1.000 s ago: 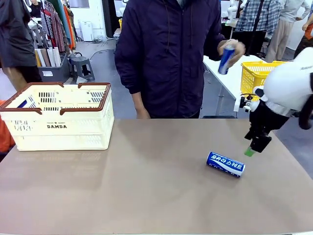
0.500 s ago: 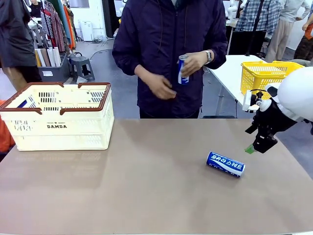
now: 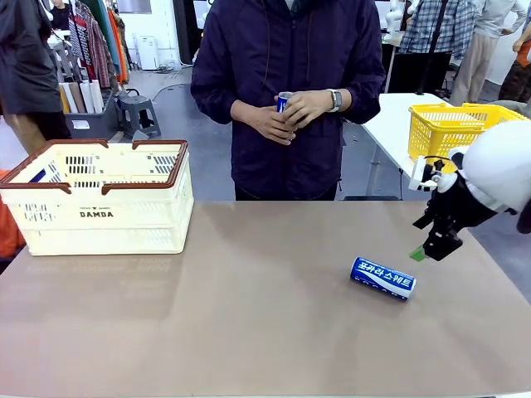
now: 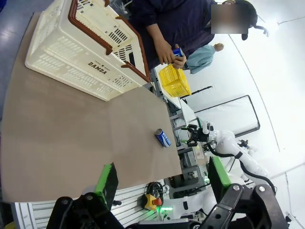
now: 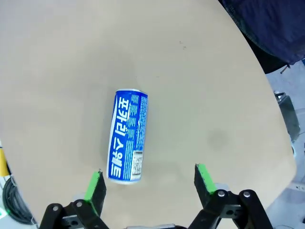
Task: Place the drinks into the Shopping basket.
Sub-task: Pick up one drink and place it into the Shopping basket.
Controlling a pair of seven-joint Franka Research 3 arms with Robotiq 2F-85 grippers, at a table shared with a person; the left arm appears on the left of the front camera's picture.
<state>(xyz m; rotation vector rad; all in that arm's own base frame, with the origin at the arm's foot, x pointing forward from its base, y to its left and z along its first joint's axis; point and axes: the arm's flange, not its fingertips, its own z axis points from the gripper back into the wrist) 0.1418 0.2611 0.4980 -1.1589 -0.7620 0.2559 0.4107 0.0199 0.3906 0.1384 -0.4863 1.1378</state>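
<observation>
A blue-and-white can point(image 3: 382, 278) lies on its side on the table's right half; it shows lengthwise as the can point(image 5: 127, 136) in the right wrist view and tiny as the can point(image 4: 162, 138) in the left wrist view. My right gripper point(image 3: 427, 251) hovers just right of it, open with nothing held; its pads point(image 5: 95, 183) stand wide apart. The person holds a second blue can point(image 3: 284, 103) in both hands at chest height. The cream Shopping basket point(image 3: 99, 199) marked DAMDA stands at the far left. My left gripper point(image 4: 159, 183) is open above the table's near edge.
A bright yellow mesh basket point(image 3: 448, 124) sits on a white side table behind my right arm. A person stands at the table's far edge. Something blue point(image 3: 37, 175) shows through the cream basket's left end. Other people stand in the background.
The person brought the second blue can from their raised hand on the right down to the chest, now held in both hands. My right gripper shifted slightly sideways.
</observation>
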